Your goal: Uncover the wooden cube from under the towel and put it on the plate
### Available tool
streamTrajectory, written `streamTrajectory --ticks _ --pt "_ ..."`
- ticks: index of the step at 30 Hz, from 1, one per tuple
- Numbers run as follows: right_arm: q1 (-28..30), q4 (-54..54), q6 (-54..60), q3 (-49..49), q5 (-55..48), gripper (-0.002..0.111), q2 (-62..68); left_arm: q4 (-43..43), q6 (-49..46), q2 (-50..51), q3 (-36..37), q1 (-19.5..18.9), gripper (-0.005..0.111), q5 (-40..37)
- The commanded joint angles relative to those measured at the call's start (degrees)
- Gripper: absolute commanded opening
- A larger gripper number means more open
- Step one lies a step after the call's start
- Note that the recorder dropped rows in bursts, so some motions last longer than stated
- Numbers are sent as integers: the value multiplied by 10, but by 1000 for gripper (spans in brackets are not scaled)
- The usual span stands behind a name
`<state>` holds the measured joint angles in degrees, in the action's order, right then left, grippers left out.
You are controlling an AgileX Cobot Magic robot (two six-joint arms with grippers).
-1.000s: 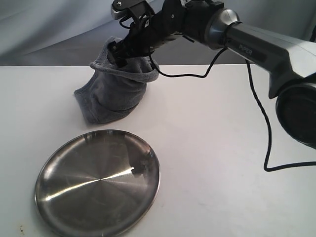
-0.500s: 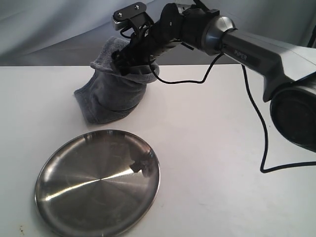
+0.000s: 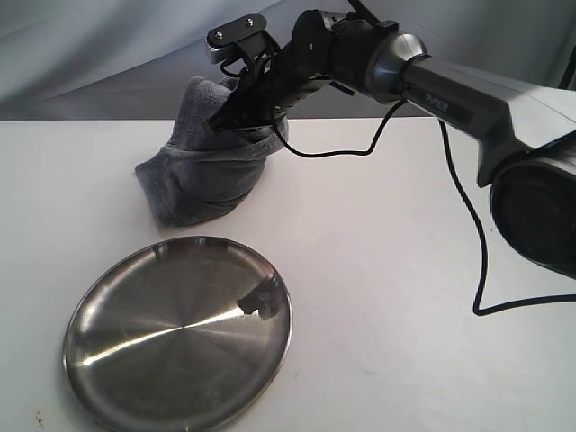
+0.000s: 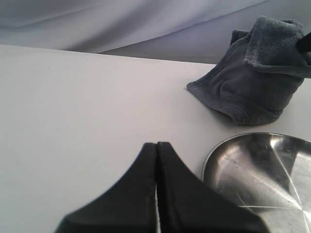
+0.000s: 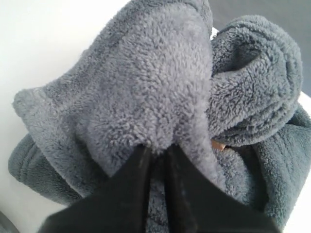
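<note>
Grey-blue terry towel [image 3: 209, 175] stands bunched in a peak on the white table [image 3: 405, 297], its top fold pinched between the closed fingers of the right gripper [image 3: 223, 121]. In the right wrist view only a tan sliver of the wooden cube [image 5: 217, 144] peeps from a gap in the folds; the rest is hidden beneath the cloth. Near the towel but apart from it lies the stainless-steel plate [image 3: 117, 297]. The left gripper [image 4: 156, 145] holds nothing, jaws pressed together.

Robot lab: bare white table [image 3: 405, 297], grey backdrop [image 3: 90, 45].
</note>
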<state>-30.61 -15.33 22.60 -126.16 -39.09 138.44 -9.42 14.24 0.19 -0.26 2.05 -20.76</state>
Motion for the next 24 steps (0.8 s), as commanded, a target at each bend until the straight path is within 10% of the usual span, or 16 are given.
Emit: streamTrajectory --ticks 1,24 --pt "-3 -1 1 1 -23 0 0 1 2 -2 3 2 0 4" --pt "-1 19 119 1 -282 0 -96 1 2 -2 3 2 0 4"
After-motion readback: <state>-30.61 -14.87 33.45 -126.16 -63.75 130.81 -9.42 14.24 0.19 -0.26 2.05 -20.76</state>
